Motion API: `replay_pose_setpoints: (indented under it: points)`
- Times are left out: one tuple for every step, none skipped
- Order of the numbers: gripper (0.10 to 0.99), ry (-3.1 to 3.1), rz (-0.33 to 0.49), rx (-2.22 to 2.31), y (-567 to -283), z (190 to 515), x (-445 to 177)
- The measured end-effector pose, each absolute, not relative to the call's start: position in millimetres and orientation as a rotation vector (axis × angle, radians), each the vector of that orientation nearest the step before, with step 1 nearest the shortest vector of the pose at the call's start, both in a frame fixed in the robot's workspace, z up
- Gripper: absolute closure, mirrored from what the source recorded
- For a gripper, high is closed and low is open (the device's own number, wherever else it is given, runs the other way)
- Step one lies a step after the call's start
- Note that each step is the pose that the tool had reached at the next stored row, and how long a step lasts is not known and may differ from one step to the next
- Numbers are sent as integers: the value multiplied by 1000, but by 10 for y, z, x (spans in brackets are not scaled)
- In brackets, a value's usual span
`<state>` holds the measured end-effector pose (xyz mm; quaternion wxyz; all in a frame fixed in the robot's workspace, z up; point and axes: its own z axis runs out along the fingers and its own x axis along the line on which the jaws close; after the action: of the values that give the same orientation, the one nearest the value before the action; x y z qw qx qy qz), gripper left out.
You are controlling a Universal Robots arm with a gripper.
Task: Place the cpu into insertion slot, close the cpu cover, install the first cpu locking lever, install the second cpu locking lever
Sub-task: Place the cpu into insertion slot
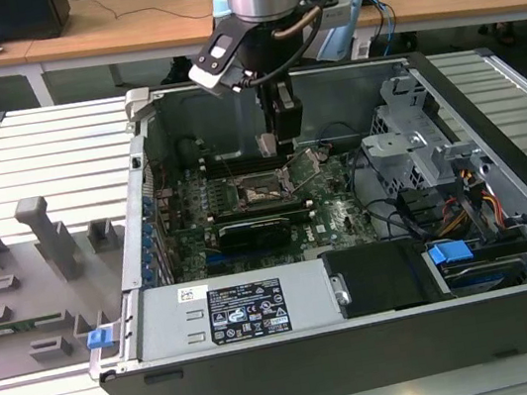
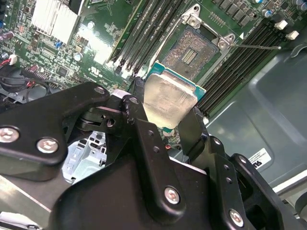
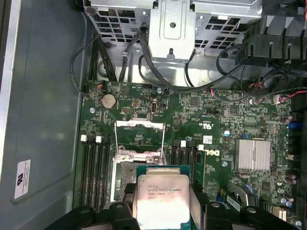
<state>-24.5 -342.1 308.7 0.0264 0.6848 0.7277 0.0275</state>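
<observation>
The gripper [image 2: 166, 102] is clamped on the chip [image 2: 170, 96], with its two black fingers [image 2: 140, 103] pressing on opposite edges. It hangs low inside the open case [image 1: 371, 366], above the board [image 3: 211, 120] and close beside the socket [image 2: 193, 49], but the chip is not in it. The socket lies bare, and the cover [image 3: 140, 139] is swung up off it on its hinge.

What worries me is the pin field. The socket looks only a little bigger than the chip, so a slight offset or a twist in the grip could bring a corner down on the rim. Those fine contacts would likely bend under any sideways scrape. The hold is on thin edges alone, so I'd guess the chip could tip or slide between the fingers if it catches. The raised cover and the thin wire lever [image 2: 259, 46] stand near enough that a finger might knock them.

The chip is a flat square with a dull brushed-silver face and rounded shoulders, sitting on a pale green rim. The socket is a black-rimmed square with a dark, finely dotted centre. The cover is thin bright sheet metal, a frame round a big square window. Long black memory slots [image 2: 148, 33] flank the socket, and a finned silver heat sink [image 3: 253, 154] sits further along the green board.
</observation>
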Motion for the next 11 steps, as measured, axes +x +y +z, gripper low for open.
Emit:
replay_pose_setpoints:
  points:
    - [561, 2247, 85, 2118, -3417, 3082, -246]
    - [561, 2245, 85, 2120, -3414, 3077, -245]
    - [561, 2242, 84, 2122, -3411, 3072, -245]
    - [561, 2239, 83, 2125, -3403, 3062, -245]
    - [561, 2235, 83, 2128, -3394, 3041, -245]
    - [561, 2235, 83, 2128, -3390, 3024, -244]
    - [561, 2235, 83, 2128, -3389, 2999, -245]
    - [561, 2235, 83, 2129, -3389, 2973, -245]
    - [561, 2234, 83, 2128, -3389, 2937, -246]
    - [561, 2234, 84, 2128, -3388, 2908, -258]
    - [561, 2234, 84, 2128, -3389, 2890, -271]
